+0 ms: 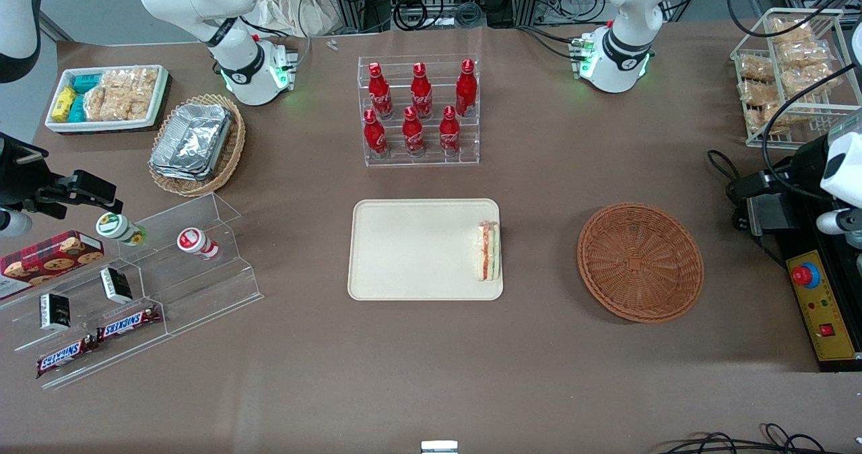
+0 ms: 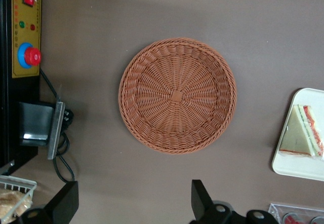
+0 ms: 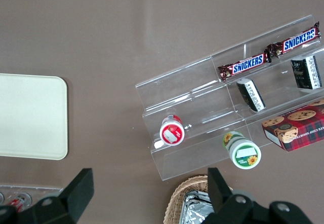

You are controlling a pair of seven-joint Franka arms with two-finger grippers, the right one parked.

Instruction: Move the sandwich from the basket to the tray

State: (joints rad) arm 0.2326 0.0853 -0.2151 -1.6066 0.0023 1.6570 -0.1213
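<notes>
The sandwich [image 1: 488,250] lies on the cream tray [image 1: 404,252], at the tray's edge nearest the basket; it also shows in the left wrist view [image 2: 302,133] on the tray's corner [image 2: 304,169]. The reddish-brown wicker basket [image 1: 640,262] stands empty beside the tray, toward the working arm's end of the table [image 2: 177,95]. My left gripper [image 2: 134,203] is open and empty, held high above the table beside the basket, farther from the front camera than it. Its fingers [image 2: 202,198] are spread wide.
A rack of red bottles [image 1: 419,110] stands farther back than the tray. A yellow control box with a red stop button [image 1: 821,306] and a wire rack of snacks [image 1: 788,77] sit at the working arm's end. An acrylic snack shelf [image 1: 135,285] and a foil-filled basket [image 1: 195,144] sit toward the parked arm's end.
</notes>
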